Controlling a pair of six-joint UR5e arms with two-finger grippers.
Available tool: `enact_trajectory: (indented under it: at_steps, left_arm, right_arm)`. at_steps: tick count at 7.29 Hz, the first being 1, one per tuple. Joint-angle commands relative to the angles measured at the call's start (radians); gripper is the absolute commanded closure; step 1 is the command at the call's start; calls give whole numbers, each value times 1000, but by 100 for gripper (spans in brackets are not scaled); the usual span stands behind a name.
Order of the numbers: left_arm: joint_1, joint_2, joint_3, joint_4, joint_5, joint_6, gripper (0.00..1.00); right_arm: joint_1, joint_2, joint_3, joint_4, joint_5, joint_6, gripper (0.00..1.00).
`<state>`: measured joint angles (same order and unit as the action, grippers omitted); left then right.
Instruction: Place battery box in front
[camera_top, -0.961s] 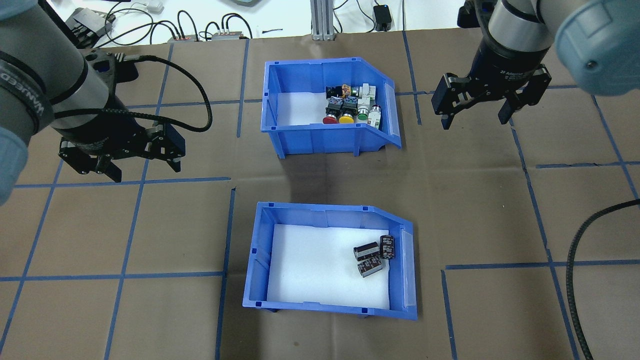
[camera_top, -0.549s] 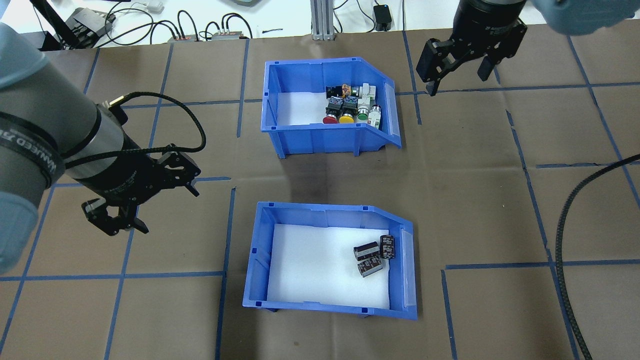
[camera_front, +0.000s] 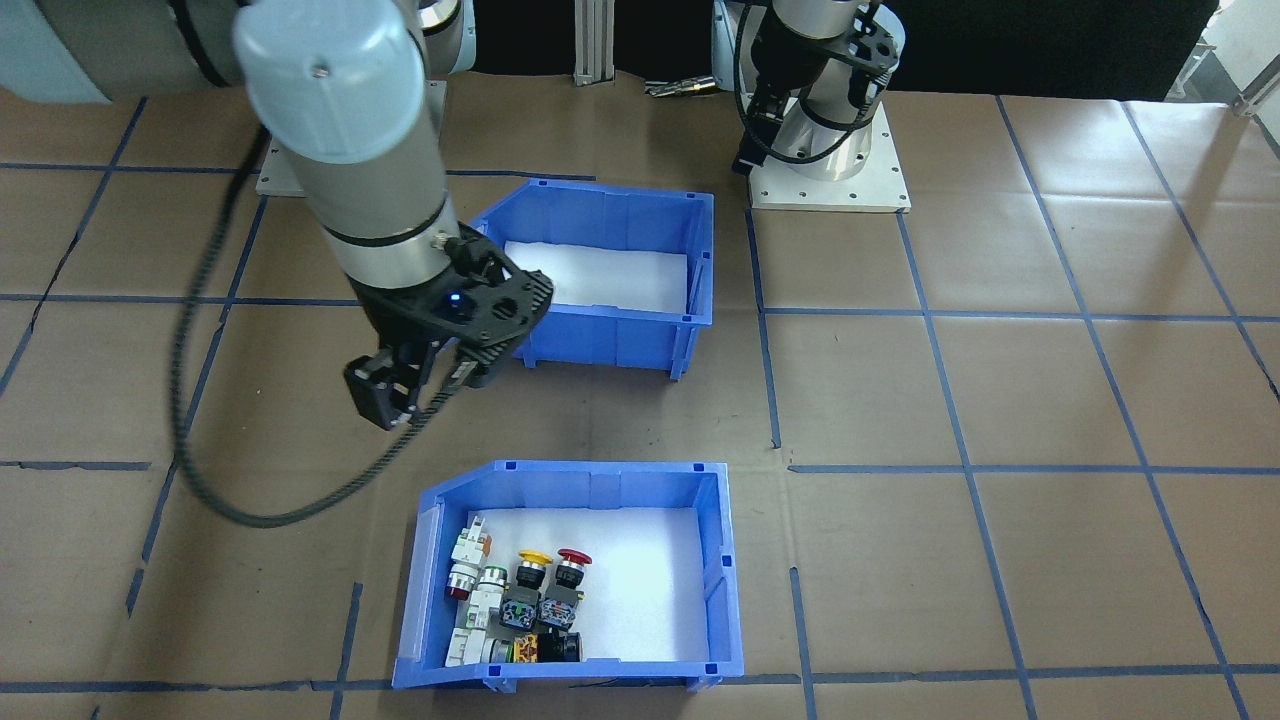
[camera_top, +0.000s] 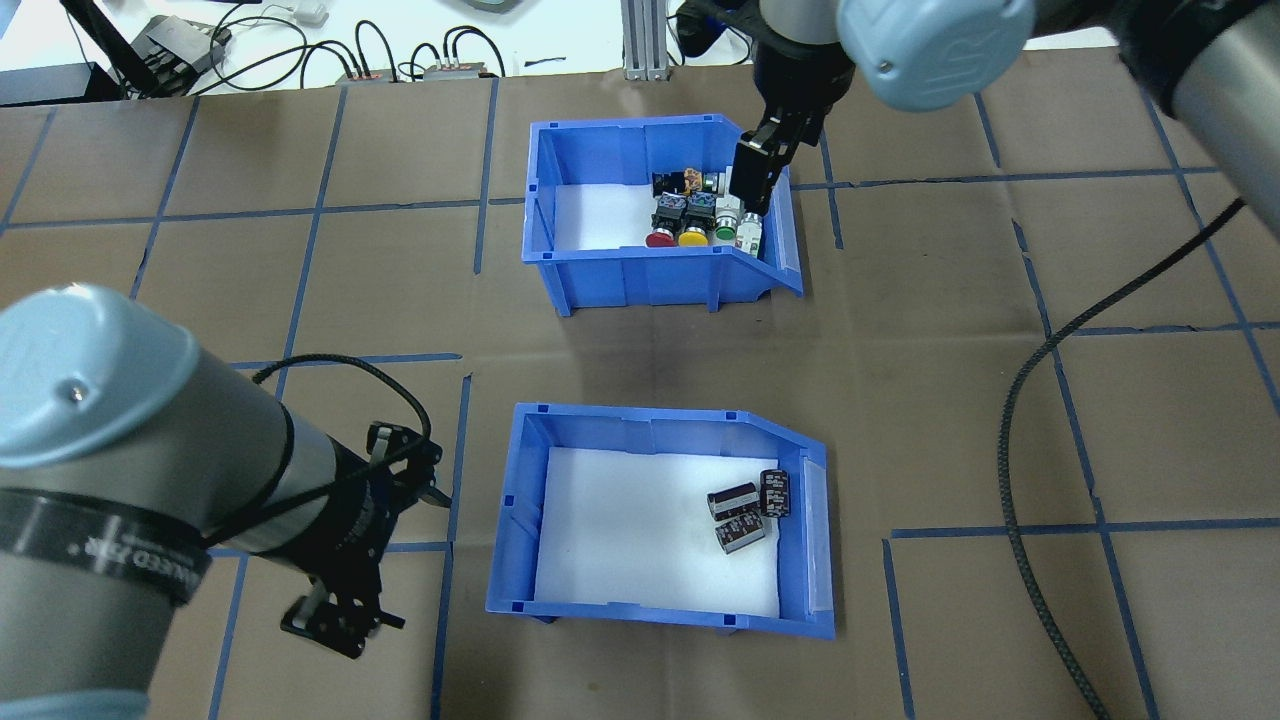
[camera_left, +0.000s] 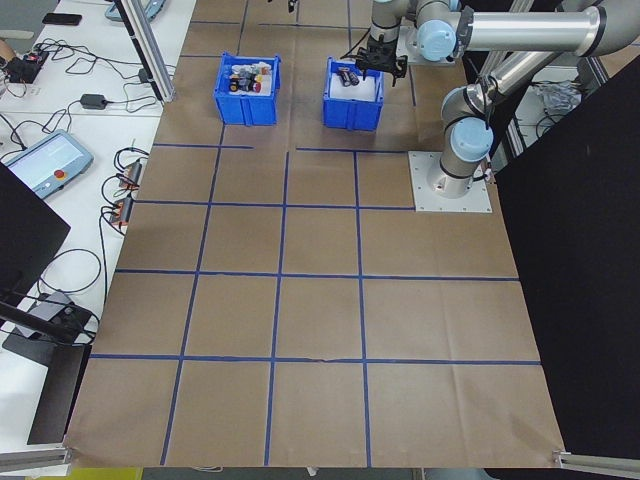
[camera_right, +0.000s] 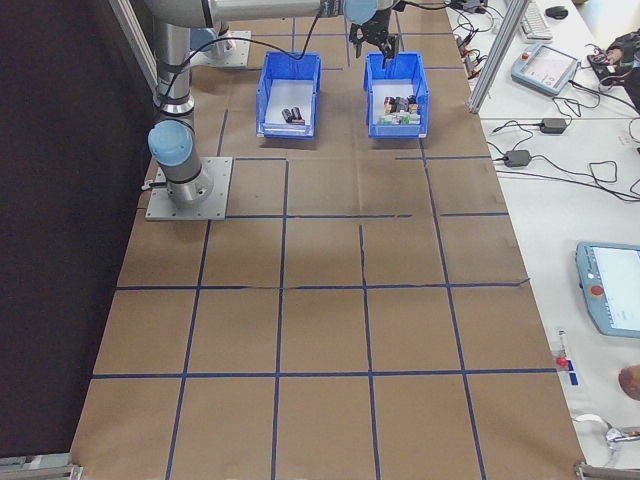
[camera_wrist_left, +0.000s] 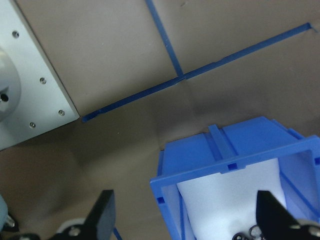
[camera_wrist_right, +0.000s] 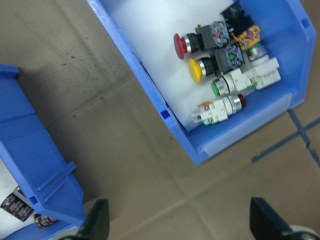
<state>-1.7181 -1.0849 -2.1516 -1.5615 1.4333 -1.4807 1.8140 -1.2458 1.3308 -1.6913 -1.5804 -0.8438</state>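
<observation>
Battery box (camera_top: 660, 520) just beside left end effector (camera_top: 385, 545), fingers apparently apart, holding nothing.

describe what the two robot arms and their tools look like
Both arms are silver-grey metal tubes with pale blue-grey caps at the joints. The left arm carries a black band with white lettering. Each ends in a black two-finger tool: left tool, right tool. A black braided cable loops from each wrist.

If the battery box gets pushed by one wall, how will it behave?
The battery box looks like stiff moulded plastic, so it will probably slide rather than flex. It is likely light: only three batteries inside. They lie loose on a smooth white liner, so they may roll.
</observation>
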Motion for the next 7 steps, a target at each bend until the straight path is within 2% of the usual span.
enact_trajectory:
  at_steps: [1, 2, 3, 4, 7]
  left_arm:
    - [-144, -1, -62, 52, -48, -246, 1]
    - [-164, -7, -111, 152, -94, -309, 1]
    - [-178, -9, -161, 219, -112, -353, 4]
    - [-186, -21, -172, 272, -114, -384, 4]
    - [-247, -145, -171, 423, -111, -478, 6]
  right_arm:
    - [97, 84, -1, -123, -12, -120, 0]
    - [131, 103, -2, -133, -29, -123, 0]
    - [155, 118, -2, -175, -29, -124, 0]
    - [174, 150, -2, -218, -23, -127, 0]
    - [211, 212, -1, -234, -61, -238, 0]
